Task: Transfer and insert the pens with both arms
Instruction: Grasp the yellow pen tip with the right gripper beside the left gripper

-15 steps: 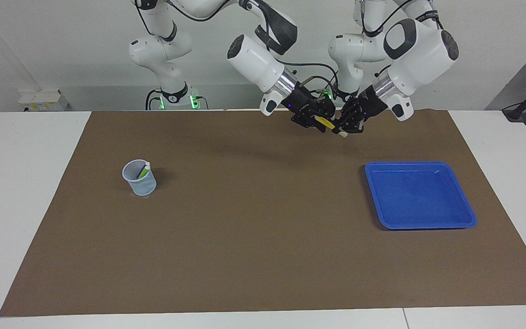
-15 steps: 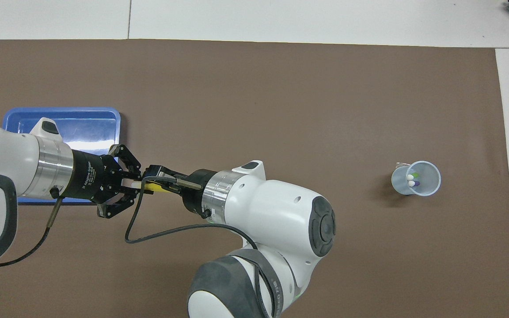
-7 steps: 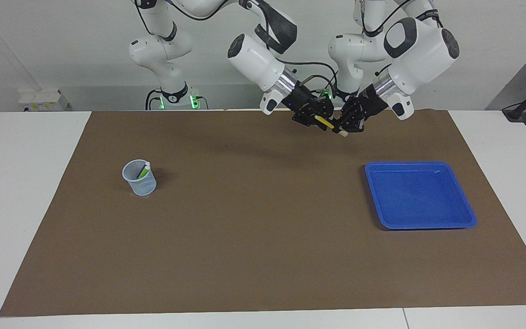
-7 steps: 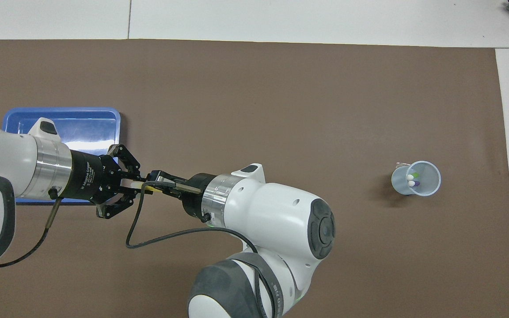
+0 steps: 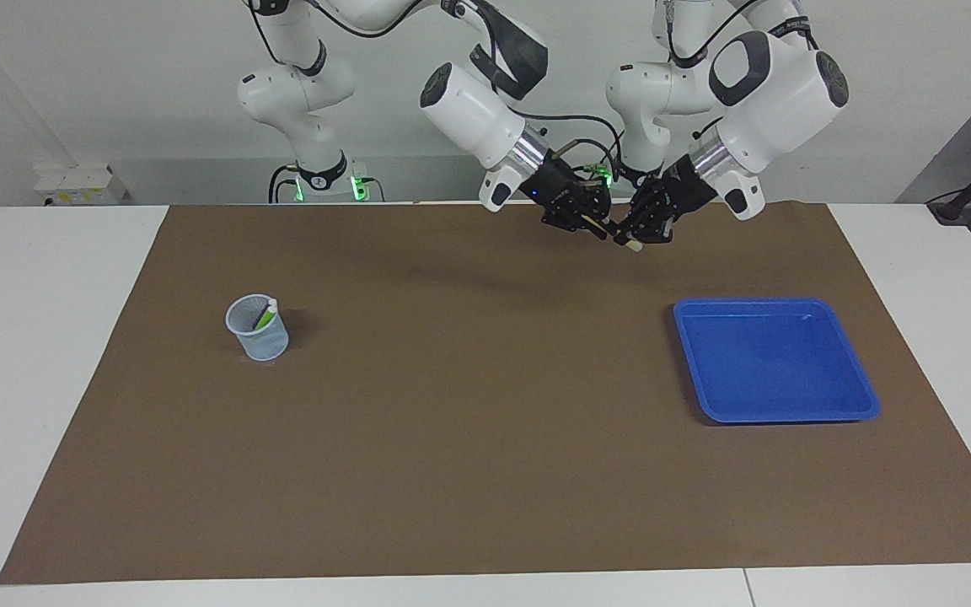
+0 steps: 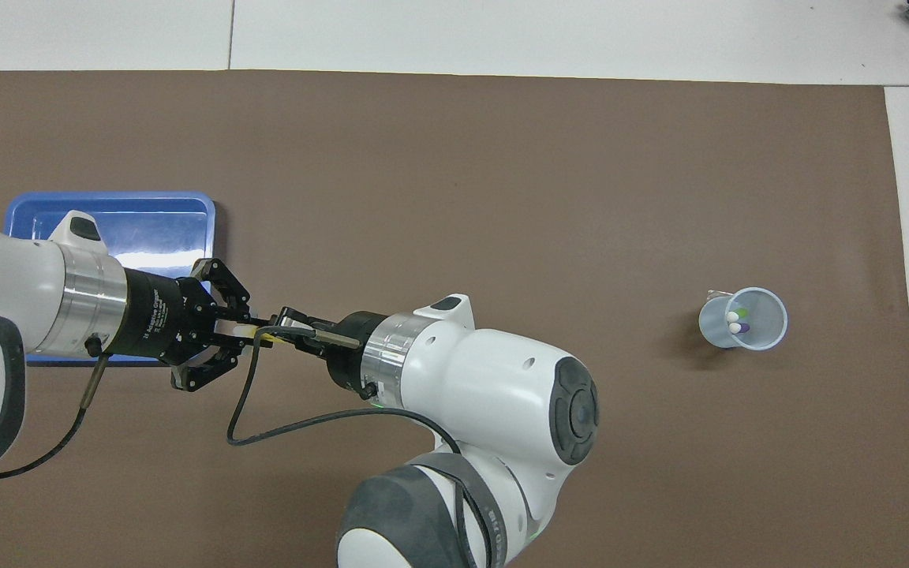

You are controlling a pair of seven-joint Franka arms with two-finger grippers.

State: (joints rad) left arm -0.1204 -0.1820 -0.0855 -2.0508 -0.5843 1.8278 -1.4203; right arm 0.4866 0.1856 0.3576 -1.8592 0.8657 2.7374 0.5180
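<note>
Between the meeting left gripper (image 5: 630,239) and right gripper (image 5: 597,226), raised over the worktop (image 5: 485,472): yellow pen (image 6: 266,337), pinched by both sets of jaws.

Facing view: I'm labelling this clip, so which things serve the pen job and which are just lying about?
In the job:
yellow pen, held by both the left end effector and right end effector
cup with green pen and purple pen
blue tray

Lying about:
white box
</note>
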